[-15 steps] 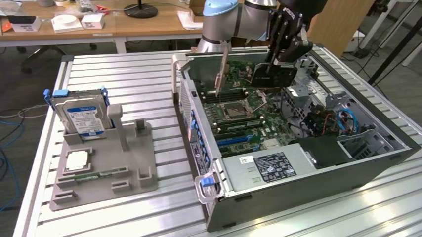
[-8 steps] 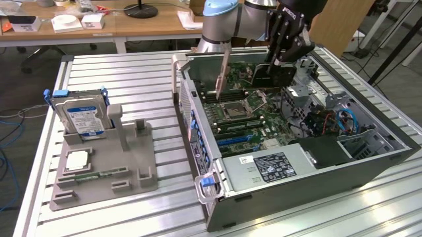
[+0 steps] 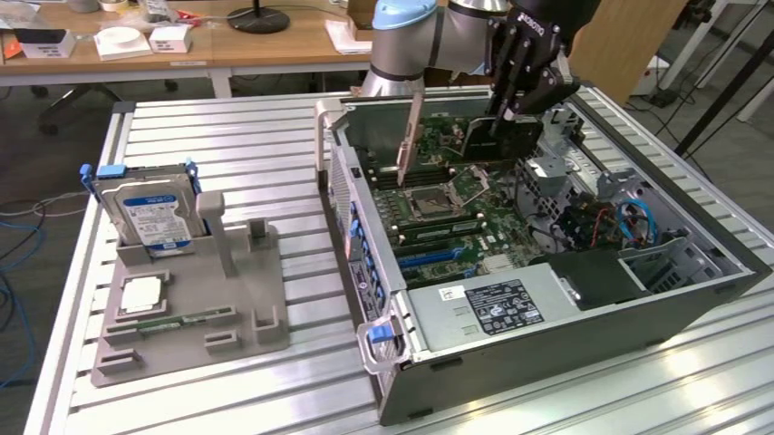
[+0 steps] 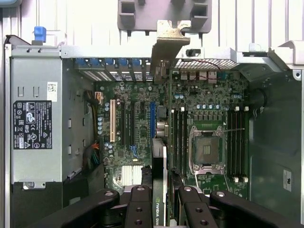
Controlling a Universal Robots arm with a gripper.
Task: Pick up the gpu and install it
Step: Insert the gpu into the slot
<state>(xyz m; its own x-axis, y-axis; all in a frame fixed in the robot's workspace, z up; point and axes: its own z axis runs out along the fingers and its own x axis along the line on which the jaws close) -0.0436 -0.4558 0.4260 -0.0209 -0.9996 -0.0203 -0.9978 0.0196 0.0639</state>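
holding the gpu [image 3: 506, 140] upright over the open computer case [image 3: 708, 272], upper middle of the exterior view, the gripper [image 3: 510, 111] is clamping its top edge. in the wrist view the card is hanging edge-on above the motherboard [image 4: 128, 142]; installing seems under way, calling for exact lining-up with a slot.
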